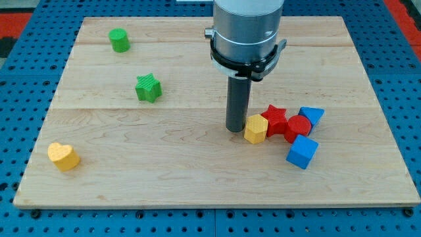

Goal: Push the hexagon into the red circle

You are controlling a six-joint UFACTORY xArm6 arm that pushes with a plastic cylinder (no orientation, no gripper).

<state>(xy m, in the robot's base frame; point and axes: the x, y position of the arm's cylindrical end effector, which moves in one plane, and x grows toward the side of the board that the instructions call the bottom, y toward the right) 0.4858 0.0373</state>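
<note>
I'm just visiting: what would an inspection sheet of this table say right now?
Surface: wooden board on blue pegboard.
Job's things: yellow hexagon beside red star; red circle just past the star.
Clutter: blue cube, blue block, green star, green cylinder, yellow heart.
Grippers: none; my tip touches the hexagon's left side.
Cables: nothing seen.
Surroundings: red objects at the top corners.

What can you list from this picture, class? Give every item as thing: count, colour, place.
cylinder: 1, green, top left of the board
green star: 1, green, left of centre
heart: 1, yellow, bottom left
hexagon: 1, yellow, left end of the right cluster
red star: 1, red, right of hexagon
red circle: 1, red, mid cluster
blue blocks: 2, blue, cluster's right
board: 1, pale wood
my tip: 1, dark, against hexagon's left side
</note>
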